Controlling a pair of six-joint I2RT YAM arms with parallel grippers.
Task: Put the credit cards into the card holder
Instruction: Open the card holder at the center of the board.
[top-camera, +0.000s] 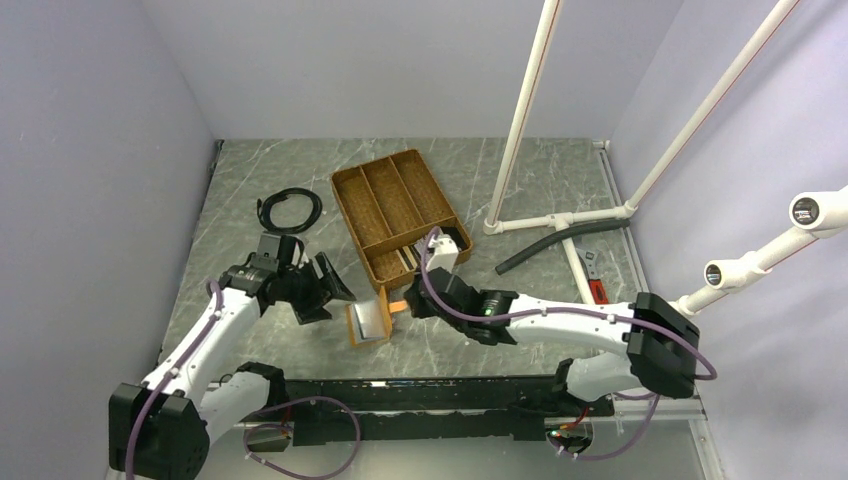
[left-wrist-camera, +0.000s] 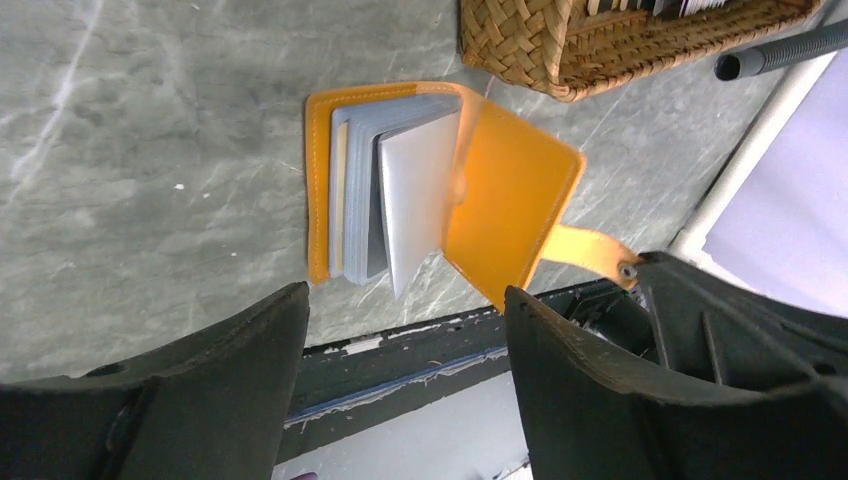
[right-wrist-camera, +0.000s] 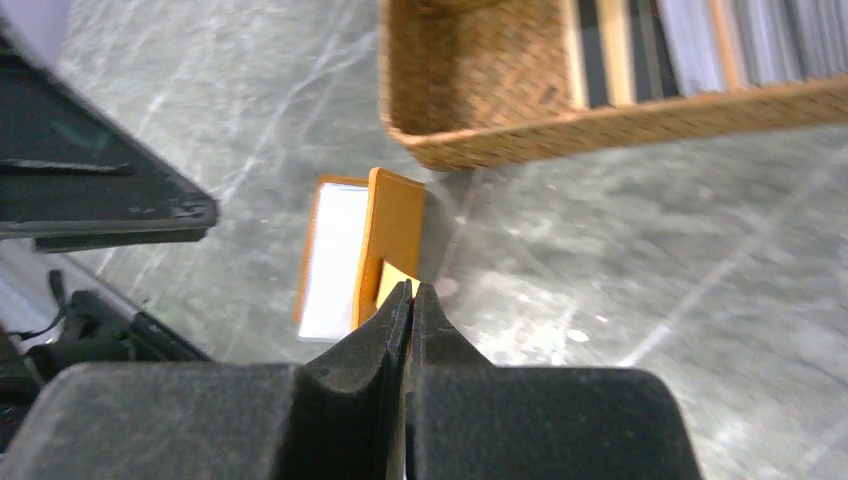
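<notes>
Pinching the snap strap of the small orange-tan leather card holder, the clenched right gripper looks to be propping the cover open so the pale sleeves show. The left gripper is spread wide and empty just beside the holder, which lies on the grey marbled table between both grippers.

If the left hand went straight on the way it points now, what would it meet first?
The open card holder, lying on the table straight ahead of the open left hand; likely its pale inner sleeves first, though depth is hard to judge.
</notes>
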